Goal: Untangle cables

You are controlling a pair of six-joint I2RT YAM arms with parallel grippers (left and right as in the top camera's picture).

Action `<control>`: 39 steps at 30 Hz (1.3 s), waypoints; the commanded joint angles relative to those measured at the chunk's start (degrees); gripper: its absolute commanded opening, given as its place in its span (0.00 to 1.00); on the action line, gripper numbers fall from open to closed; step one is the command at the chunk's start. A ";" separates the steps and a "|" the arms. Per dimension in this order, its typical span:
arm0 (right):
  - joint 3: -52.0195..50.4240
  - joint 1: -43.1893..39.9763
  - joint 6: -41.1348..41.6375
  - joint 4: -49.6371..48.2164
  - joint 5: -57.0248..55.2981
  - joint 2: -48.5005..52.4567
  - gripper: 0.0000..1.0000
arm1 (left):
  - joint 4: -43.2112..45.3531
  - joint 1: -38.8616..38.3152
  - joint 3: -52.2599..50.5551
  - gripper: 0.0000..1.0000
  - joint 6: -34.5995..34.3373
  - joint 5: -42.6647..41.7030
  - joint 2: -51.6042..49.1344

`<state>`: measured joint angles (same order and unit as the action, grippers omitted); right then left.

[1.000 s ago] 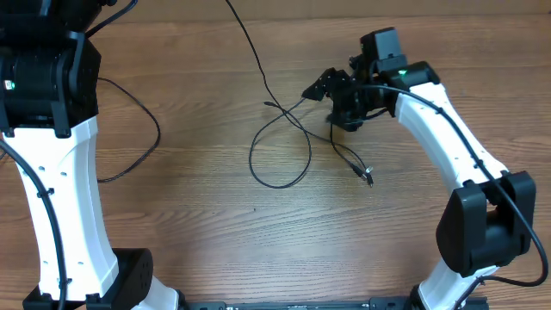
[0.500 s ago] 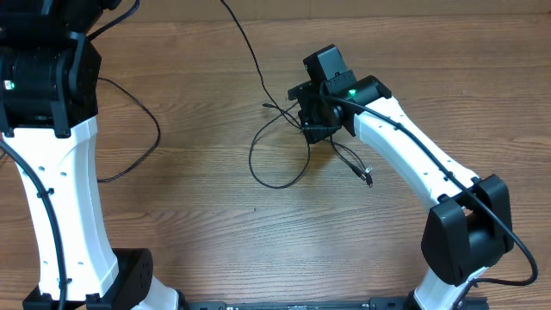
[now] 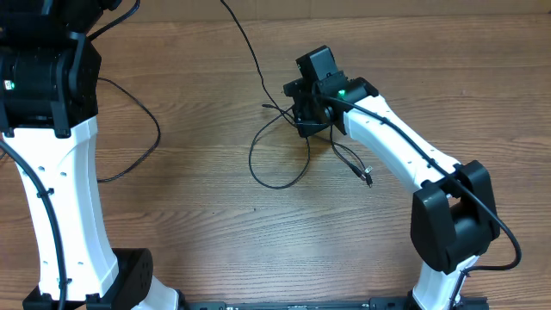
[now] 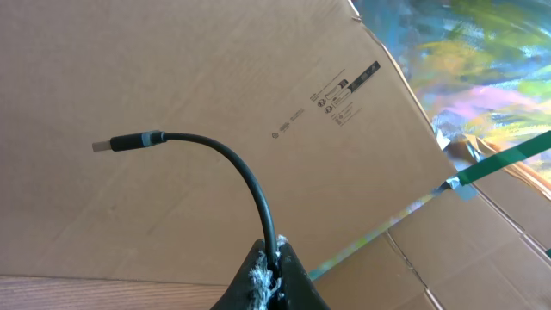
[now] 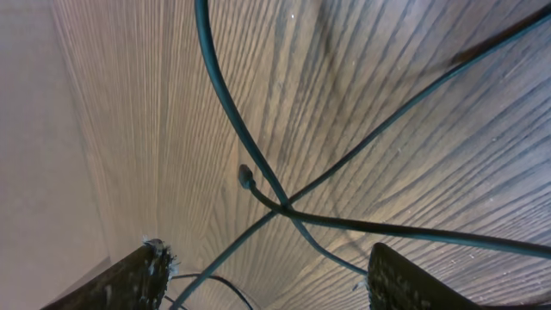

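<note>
Your right tool (image 3: 308, 120) hangs low over the wooden counter (image 3: 215, 232) with its two fingers (image 5: 142, 275) spread wide and nothing gripped. The cables (image 3: 251, 155) lie right beneath it. In the right wrist view, thin black strands cross (image 5: 280, 207) under the gap between the fingers, and a small plug tip (image 5: 245, 176) rests just beside the crossing. Seen from overhead, one open loop of cable spreads from the right tool toward your left arm (image 3: 60, 172). Another short strand trails from the tool toward the right arm's base and ends in a silvery plug (image 3: 368, 177). A long strand (image 3: 250, 47) runs from the tool to the far edge of the counter.

Well apart from the right tool, your left tool (image 4: 274, 274) is closed on a held cable (image 4: 245, 176). This cable arches up out of the pinch and ends in a flat plug (image 4: 129, 142), with a cardboard box (image 4: 172, 69) behind it.
</note>
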<state>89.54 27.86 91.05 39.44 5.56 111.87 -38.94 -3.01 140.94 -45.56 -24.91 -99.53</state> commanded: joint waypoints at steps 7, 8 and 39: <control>-0.28 0.11 0.48 -6.08 4.02 5.64 0.71 | 0.63 -0.02 0.57 0.04 -0.79 -0.66 1.29; -0.28 -0.09 0.46 -6.47 3.52 5.88 0.70 | 0.63 -0.02 0.57 0.04 -0.79 -0.63 1.29; 3.28 -9.27 -56.96 1.25 -1.55 -1.22 0.04 | 0.17 8.24 0.57 0.04 2.29 -9.35 1.95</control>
<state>89.82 21.12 41.52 40.14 1.04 116.97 -39.05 2.61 140.94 -44.77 -29.30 -99.46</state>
